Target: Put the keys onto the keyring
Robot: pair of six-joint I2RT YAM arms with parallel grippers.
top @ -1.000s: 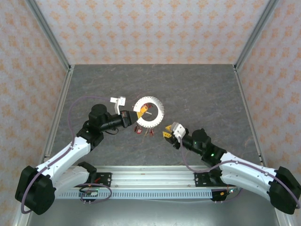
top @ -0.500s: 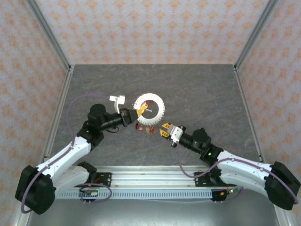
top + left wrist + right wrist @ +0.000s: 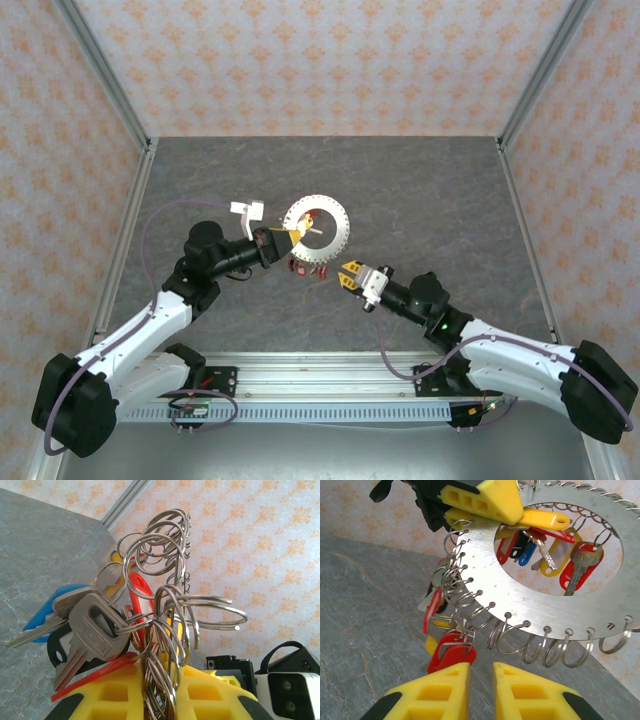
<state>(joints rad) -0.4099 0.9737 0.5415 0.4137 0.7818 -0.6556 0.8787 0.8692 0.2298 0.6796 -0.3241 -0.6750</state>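
**Keyring (image 3: 338,232) held over the middle of the worktop (image 3: 430,190), keys (image 3: 299,268) dangling from its rim.**
The left end effector (image 3: 292,238) pinches the keyring by the rim facing the left edge. The right end effector (image 3: 345,276), nearer the near edge, points at the disc, its fingers almost together with a narrow bare gap between them. The keys hang from wire loops along the rim, and one red tag (image 3: 451,655) sits just beyond the right fingertips (image 3: 455,672).

The top camera looks steeply down on the whole counter (image 3: 420,190) from its near edge. Both wrist cameras sit close, facing the keyring (image 3: 520,595) from opposite sides.
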